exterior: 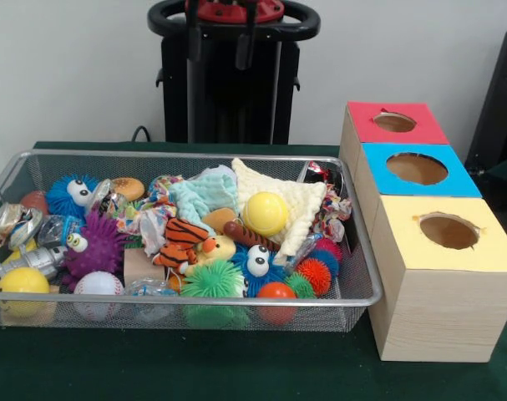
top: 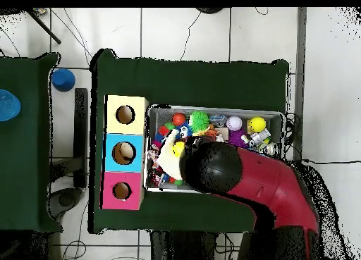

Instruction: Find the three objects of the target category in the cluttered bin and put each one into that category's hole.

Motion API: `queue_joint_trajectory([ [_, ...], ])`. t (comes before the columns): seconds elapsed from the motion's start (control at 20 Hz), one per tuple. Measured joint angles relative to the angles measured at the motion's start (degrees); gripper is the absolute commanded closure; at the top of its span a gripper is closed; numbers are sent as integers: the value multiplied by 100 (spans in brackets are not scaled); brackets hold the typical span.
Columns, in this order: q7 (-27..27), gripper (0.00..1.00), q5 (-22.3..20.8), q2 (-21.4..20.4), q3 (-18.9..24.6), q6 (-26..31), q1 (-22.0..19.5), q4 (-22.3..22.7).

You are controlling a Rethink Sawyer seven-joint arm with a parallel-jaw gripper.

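Two bluish bags point(exterior: 15, 224) lie at the bin point(exterior: 366, 276) end farthest from the blue box's hole point(exterior: 416, 169); fingers point(exterior: 221, 38) appear apart above.

Front cam sits low and close across the green-clothed surface point(exterior: 236, 376); overhead looks straight down from high up, both catching the silver wire-mesh bin point(exterior: 195, 311) point(top: 278, 116).

Gripper point(exterior: 221, 38) cut off by the front view's top edge, fingers visibly apart, arm point(top: 240, 176) covered much of the bin point(top: 282, 116) from overhead (toys beneath hidden), bluish bags too small to identify.
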Motion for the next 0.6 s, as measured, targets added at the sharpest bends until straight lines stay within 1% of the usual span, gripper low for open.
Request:
queue_joint_trajectory([
  [0.6, 0, 0, -14, 2, 98, 0, -658, 8],
])
